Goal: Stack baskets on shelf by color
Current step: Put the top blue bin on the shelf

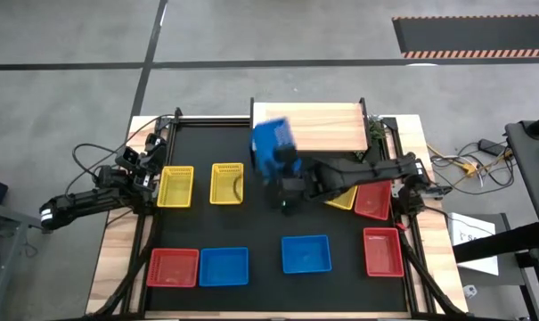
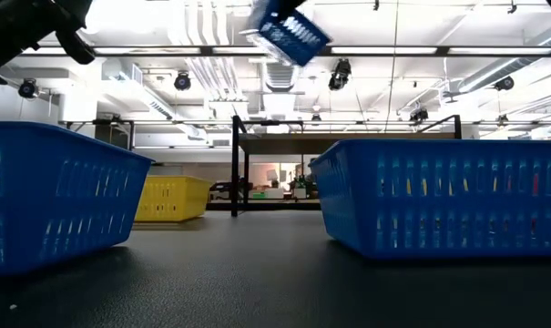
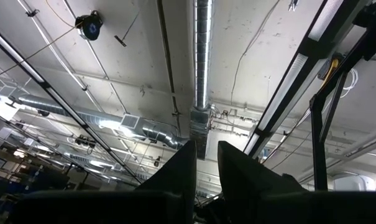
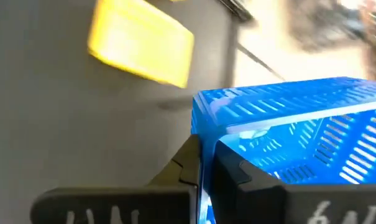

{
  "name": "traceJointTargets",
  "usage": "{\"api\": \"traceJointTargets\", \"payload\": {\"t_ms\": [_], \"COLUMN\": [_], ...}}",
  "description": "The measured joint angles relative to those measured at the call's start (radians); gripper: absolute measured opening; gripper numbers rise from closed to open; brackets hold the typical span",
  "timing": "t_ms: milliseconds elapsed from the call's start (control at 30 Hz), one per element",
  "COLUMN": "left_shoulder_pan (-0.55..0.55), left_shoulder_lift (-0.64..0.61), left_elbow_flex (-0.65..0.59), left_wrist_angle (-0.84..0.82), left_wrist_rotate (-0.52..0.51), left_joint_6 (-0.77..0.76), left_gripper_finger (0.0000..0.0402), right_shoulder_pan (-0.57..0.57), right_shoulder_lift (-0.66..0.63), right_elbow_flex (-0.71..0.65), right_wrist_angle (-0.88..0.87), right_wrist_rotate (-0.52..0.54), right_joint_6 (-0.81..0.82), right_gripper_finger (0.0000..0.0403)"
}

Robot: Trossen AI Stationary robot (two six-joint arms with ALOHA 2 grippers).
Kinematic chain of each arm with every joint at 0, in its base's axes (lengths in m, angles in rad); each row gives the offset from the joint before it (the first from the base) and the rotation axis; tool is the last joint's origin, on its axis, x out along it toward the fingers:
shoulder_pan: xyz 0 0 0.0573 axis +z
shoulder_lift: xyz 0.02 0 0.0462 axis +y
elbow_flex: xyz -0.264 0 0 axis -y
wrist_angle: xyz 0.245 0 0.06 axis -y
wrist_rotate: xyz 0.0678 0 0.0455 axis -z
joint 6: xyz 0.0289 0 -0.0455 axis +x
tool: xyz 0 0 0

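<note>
You've got a blue basket (image 1: 272,145) pinched by its wall in the right gripper (image 4: 207,163), up by the shelf's (image 1: 327,127) left end. Next: lower it squarely there. Left gripper (image 3: 206,163) idles, fingers nearly together.

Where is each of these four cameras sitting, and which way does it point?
High view: overhead, straight down on the black mat; both arms show.
Low view: at mat level, looking across between two blue baskets; an arm shows top left.
Left wrist view: points at the ceiling; left pincer shows.
Right wrist view: along the right pincer, shut on a blue basket.
Shared: that lifted basket shows in the high, low and right wrist views.
</note>
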Motion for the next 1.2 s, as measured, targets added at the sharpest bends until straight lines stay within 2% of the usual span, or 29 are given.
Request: {"api": "traceJointTargets", "payload": {"t_ms": [67, 133, 367, 567, 700, 967, 1200], "left_shoulder_pan": [0.000, 0.000, 0.000, 0.000, 0.000, 0.000, 0.000], "left_shoulder_lift": [0.000, 0.000, 0.000, 0.000, 0.000, 0.000, -0.001], "left_elbow_flex": [0.000, 0.000, 0.000, 0.001, 0.001, 0.002, 0.002], "left_wrist_angle": [0.000, 0.000, 0.001, 0.005, 0.006, 0.007, 0.008], "left_wrist_rotate": [0.000, 0.000, 0.000, 0.000, 0.000, 0.000, 0.000], "left_joint_6": [0.000, 0.000, 0.001, 0.002, 0.002, 0.002, 0.002], "left_gripper_finger": [0.0050, 0.0050, 0.0050, 0.0050, 0.0050, 0.0050, 0.0050], "right_shoulder_pan": [-0.038, -0.092, -0.342, -0.484, -0.538, -0.542, -0.542], "right_shoulder_lift": [-0.002, -0.002, -0.002, -0.001, 0.017, 0.053, 0.076], "right_elbow_flex": [0.034, 0.053, 0.032, 0.026, 0.011, -0.017, -0.017], "right_wrist_angle": [-0.061, -0.124, -0.240, -0.272, -0.265, -0.258, -0.243], "right_wrist_rotate": [0.023, 0.002, -0.311, -0.403, -0.503, -0.494, -0.493], "right_joint_6": [0.046, 0.103, 0.135, 0.041, 0.018, 0.010, 0.009], "right_gripper_finger": [0.0008, 0.0008, 0.0008, 0.0008, 0.0008, 0.0016, 0.0071]}}
